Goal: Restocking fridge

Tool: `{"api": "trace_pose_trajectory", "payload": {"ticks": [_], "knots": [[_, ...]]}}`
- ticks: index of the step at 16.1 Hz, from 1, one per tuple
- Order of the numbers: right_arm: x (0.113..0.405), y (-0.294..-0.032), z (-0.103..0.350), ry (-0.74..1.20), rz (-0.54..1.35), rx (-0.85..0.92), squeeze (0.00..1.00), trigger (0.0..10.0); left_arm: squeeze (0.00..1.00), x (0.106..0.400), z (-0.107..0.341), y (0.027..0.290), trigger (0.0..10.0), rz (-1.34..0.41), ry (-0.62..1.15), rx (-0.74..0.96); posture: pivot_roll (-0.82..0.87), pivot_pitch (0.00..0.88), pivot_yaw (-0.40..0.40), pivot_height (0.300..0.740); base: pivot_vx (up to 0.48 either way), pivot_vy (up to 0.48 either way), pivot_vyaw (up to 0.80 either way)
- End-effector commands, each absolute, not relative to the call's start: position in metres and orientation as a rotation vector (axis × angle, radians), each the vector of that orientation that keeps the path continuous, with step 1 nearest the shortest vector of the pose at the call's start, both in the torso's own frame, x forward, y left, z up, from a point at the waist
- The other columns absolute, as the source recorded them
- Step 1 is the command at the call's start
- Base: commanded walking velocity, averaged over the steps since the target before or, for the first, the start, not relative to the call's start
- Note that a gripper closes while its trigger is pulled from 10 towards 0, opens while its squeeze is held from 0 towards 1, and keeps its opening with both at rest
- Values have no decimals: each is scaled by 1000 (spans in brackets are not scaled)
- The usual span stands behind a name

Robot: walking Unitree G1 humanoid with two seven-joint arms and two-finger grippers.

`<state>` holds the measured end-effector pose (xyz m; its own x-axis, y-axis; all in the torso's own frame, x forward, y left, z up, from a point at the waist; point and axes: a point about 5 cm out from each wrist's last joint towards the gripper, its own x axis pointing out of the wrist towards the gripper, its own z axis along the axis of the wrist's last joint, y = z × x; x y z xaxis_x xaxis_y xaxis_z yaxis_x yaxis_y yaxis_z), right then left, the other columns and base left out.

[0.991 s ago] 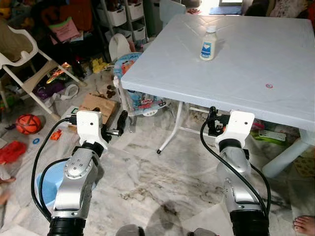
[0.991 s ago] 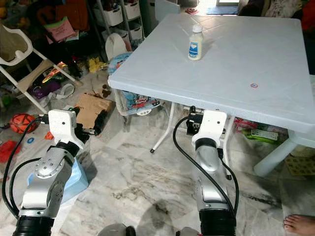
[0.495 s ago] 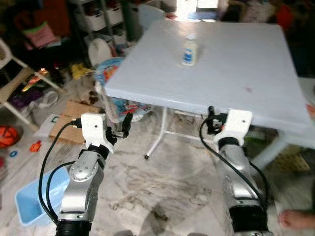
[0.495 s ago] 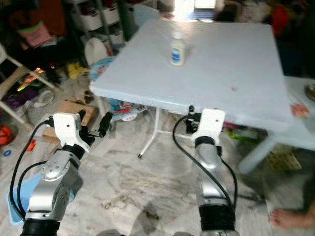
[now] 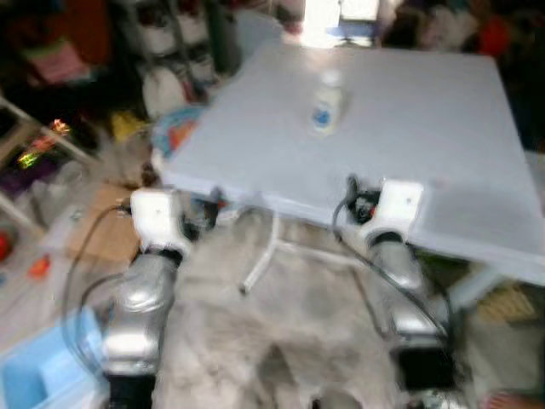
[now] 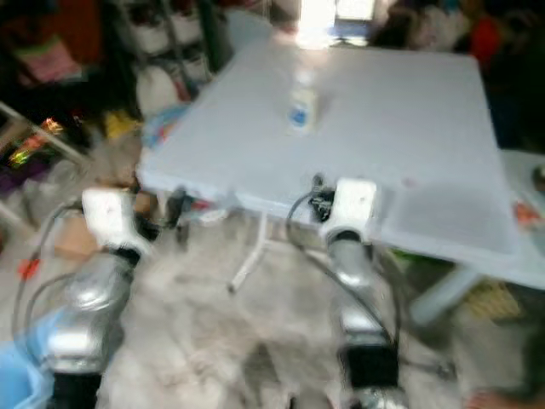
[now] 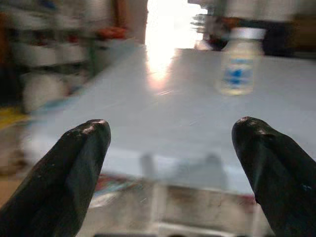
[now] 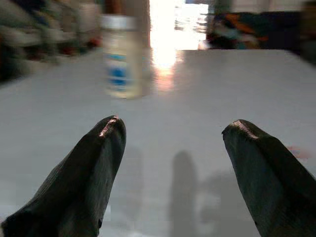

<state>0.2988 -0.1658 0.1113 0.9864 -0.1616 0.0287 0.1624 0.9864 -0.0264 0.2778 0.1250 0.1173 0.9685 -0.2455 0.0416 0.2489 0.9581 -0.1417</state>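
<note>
A small clear bottle (image 5: 324,104) with a white cap and a blue label stands upright on the pale plastic table (image 5: 443,145), toward its far side. Both arms are raised to the table's near edge. In the left wrist view my left gripper (image 7: 170,129) is open, a little above tabletop height, with the bottle (image 7: 240,66) far ahead. In the right wrist view my right gripper (image 8: 173,129) is open just over the tabletop, and the bottle (image 8: 118,57) stands well beyond its fingers. Nothing is between either pair of fingers. The head views are blurred.
Cluttered shelves and toys (image 5: 128,51) crowd the floor left of the table. A blue bin (image 5: 34,375) sits at my lower left. A white table leg (image 5: 260,256) slants down under the near edge. The floor is marbled tile.
The whole picture has shifted and blurred, so the camera moved; the table is nearer. Both arms have moved forward, a little above tabletop height. The bottle has not moved.
</note>
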Motion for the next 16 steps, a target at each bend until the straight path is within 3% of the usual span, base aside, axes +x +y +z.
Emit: {"api": "trace_pose_trajectory", "payload": {"ticks": [1, 12, 16], "knots": [[303, -151, 122, -70, -122, -5, 0, 10000, 0, 279, 120, 140, 10000, -210, -39, -108, 8, 0, 39, 740, 480, 0, 0], [303, -151, 122, -65, -113, -15, 0, 10000, 0, 281, 120, 138, 10000, -207, -46, -116, 2, 0, 36, 740, 462, 22, 0], [303, -148, 120, -52, -96, -10, 0, 10000, 0, 280, 121, 140, 10000, -181, -53, -113, 8, 0, 34, 740, 63, 0, 0]]}}
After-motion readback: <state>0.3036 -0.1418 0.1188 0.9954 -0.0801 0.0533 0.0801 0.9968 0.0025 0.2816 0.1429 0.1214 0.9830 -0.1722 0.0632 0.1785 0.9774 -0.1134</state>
